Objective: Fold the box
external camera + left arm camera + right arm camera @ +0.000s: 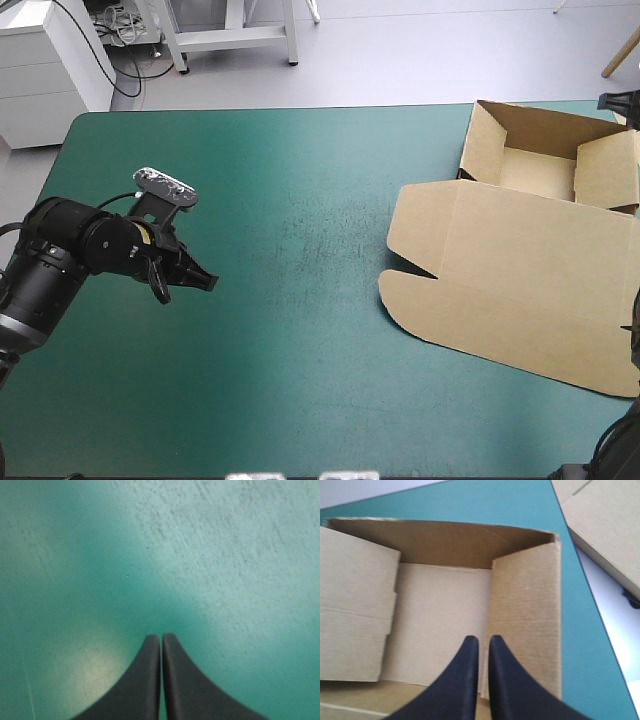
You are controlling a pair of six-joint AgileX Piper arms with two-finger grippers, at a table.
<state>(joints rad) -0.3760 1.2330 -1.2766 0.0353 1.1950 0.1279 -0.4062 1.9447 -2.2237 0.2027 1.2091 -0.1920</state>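
Your left gripper (161,636), pinched closed, idles over bare cover (300,200), well apart from the box (480,240) at the table's right. Its walls are up and its lid (530,310) lies flat. Your right gripper (480,639), also closed, hovers over the tray (440,615), probably to press flaps.

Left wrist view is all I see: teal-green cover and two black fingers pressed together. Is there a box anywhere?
Observer: Yes, a brown box lies at the table's right side, far from that left gripper.
Operator: Is it folded up?
Observer: Partly: walls stand around a tray at the far end; the lid lies flat nearer us.
Operator: And the other arm?
Observer: The right gripper points into the tray, fingers nearly together, nothing visibly held.
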